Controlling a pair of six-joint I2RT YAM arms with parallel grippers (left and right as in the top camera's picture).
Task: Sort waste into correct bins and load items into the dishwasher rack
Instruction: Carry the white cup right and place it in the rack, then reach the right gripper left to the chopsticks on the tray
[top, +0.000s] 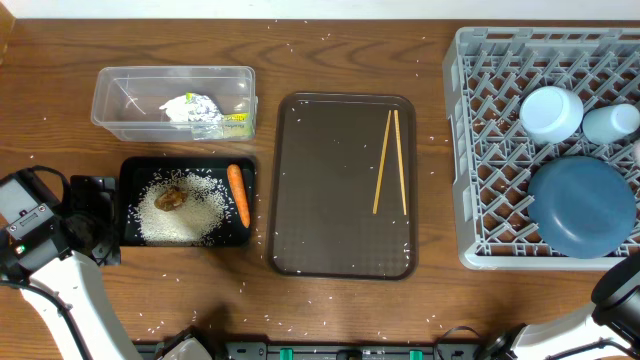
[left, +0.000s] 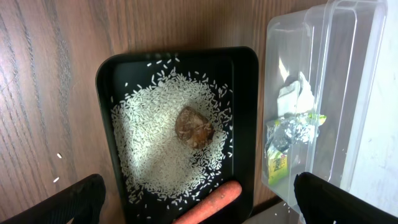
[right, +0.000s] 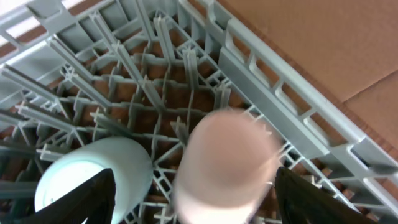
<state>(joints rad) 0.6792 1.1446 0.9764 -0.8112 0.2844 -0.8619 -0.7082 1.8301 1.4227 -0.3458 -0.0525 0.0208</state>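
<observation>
Two thin wooden chopsticks (top: 383, 160) lie side by side on the big brown serving tray (top: 320, 200). The large grey plastic rack (top: 455, 150) holds the dark-blue round plate (top: 582, 205), the small light-blue bowl (top: 551, 112) and the light-blue cup (top: 610, 122). The right gripper (right: 196, 186) hangs over the rack with its fingers spread wide. We see a blurry pale shape between them, maybe the white cup (right: 224, 162). The left gripper (left: 199, 186) is wide open too, holding nothing, above the shallow black tray (left: 242, 81). In that tray are white rice grains (left: 155, 124), a brown food lump (left: 194, 126) and an orange carrot (left: 211, 200). The clear plastic tub (left: 348, 74) beside it holds the crumpled white napkin (left: 297, 96), silver foil (left: 289, 132) and green-yellow wrapper (left: 278, 163).
</observation>
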